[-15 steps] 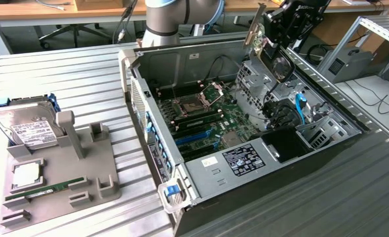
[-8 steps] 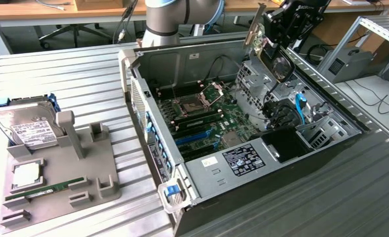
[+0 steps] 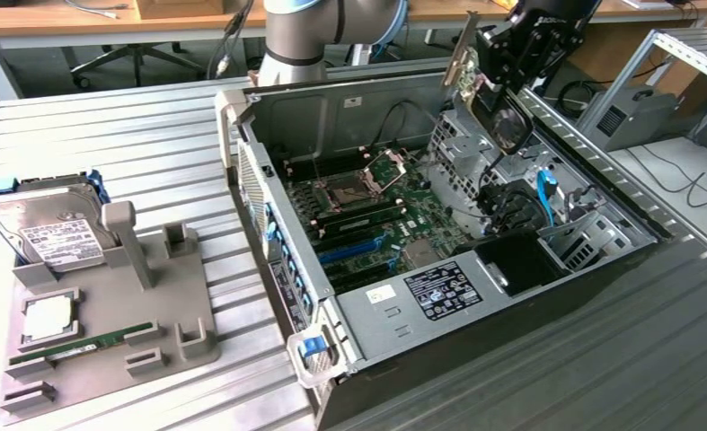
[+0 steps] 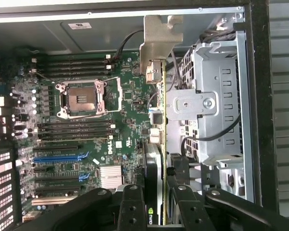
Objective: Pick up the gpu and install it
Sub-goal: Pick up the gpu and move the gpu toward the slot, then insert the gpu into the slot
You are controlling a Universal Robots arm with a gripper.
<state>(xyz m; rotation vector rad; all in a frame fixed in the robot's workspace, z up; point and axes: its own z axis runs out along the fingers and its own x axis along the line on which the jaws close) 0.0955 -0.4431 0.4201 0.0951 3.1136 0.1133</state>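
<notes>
The gpu (image 3: 493, 106) hangs edge-down above the open computer case (image 3: 449, 296), over its far right side, with its pale metal bracket (image 3: 460, 56) pointing up and away. My gripper (image 3: 506, 79) is shut on the card. In the wrist view the gpu (image 4: 157, 125) is seen edge-on, clamped between the black fingers (image 4: 131, 204), and its bracket (image 4: 159, 41) is at the far end. Beyond the card lies the motherboard (image 4: 86, 122) with its blue expansion slots (image 4: 58, 157). The card is well above the board and touches nothing.
A silver drive cage (image 4: 212, 110) and black cables sit inside the case beside the card. On the exterior view's left, a grey holder (image 3: 149, 314) carries a hard drive (image 3: 48, 229), a processor (image 3: 48, 316) and a green memory stick (image 3: 83, 346). The arm's base (image 3: 299, 40) stands behind the case.
</notes>
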